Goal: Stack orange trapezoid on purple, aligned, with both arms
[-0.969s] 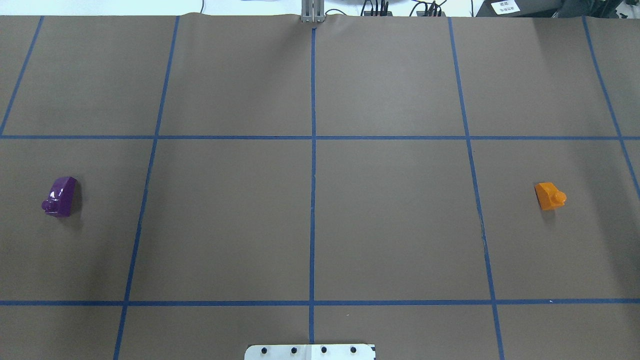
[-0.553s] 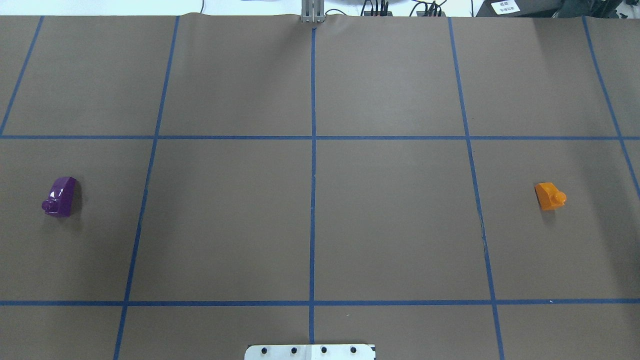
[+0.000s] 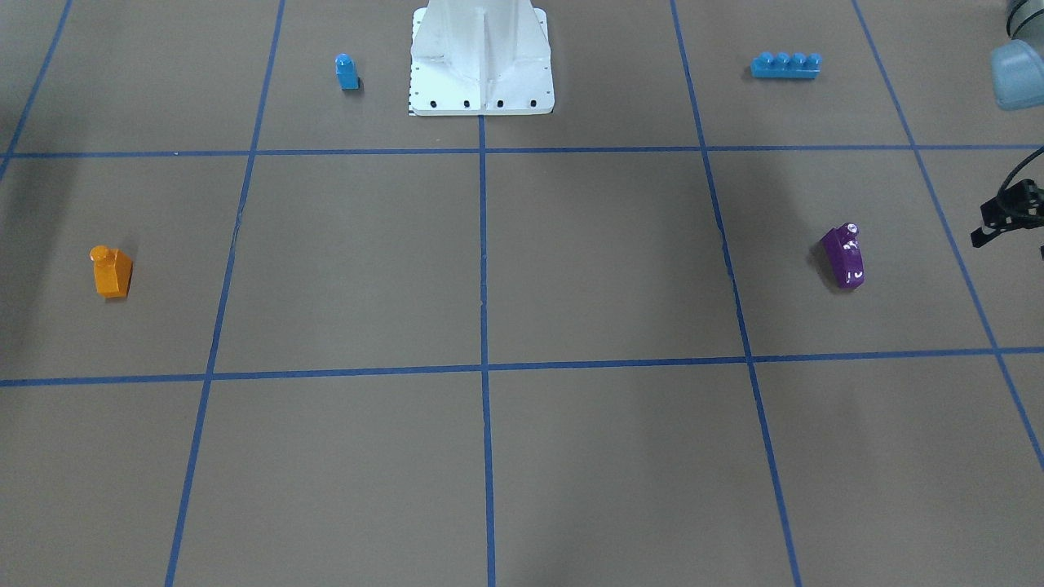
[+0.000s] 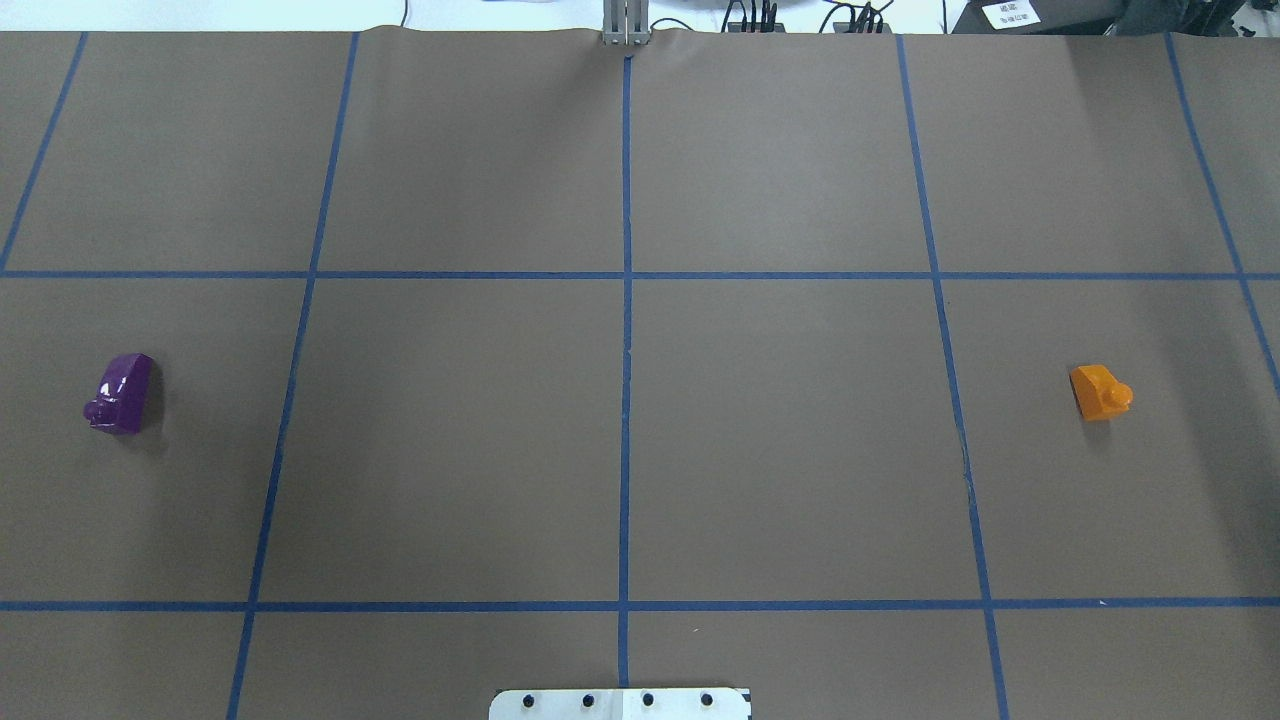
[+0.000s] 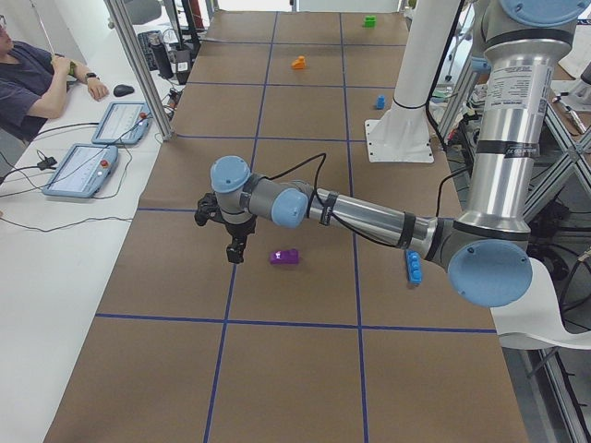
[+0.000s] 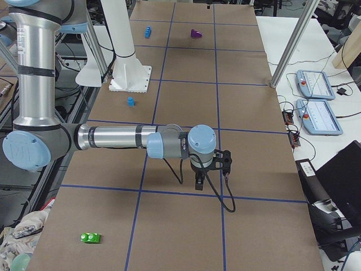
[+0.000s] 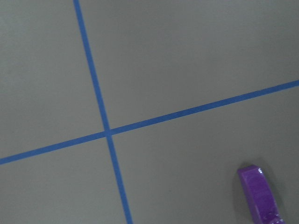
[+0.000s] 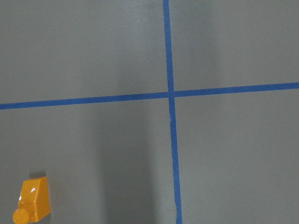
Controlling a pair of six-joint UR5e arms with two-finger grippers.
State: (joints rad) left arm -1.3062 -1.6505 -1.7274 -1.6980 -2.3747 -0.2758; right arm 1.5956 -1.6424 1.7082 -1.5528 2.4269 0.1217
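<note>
The orange trapezoid [image 4: 1098,392] lies on the brown table at the right, also seen in the front-facing view [image 3: 110,273] and the right wrist view [image 8: 33,204]. The purple brick [image 4: 120,393] lies on its side at the left, also seen in the front-facing view [image 3: 844,257] and the left wrist view [image 7: 261,198]. My left gripper [image 5: 235,251] hangs above the table beside the purple brick [image 5: 284,257], apart from it. My right gripper [image 6: 199,182] hangs above the table. Both grippers show clearly only in the side views, and both are wide open.
A small blue one-stud brick [image 3: 347,72] and a long blue four-stud brick [image 3: 785,65] lie near the white robot base [image 3: 481,61]. A green brick [image 6: 90,237] lies at the table's right end. An operator [image 5: 37,78] sits past the far edge.
</note>
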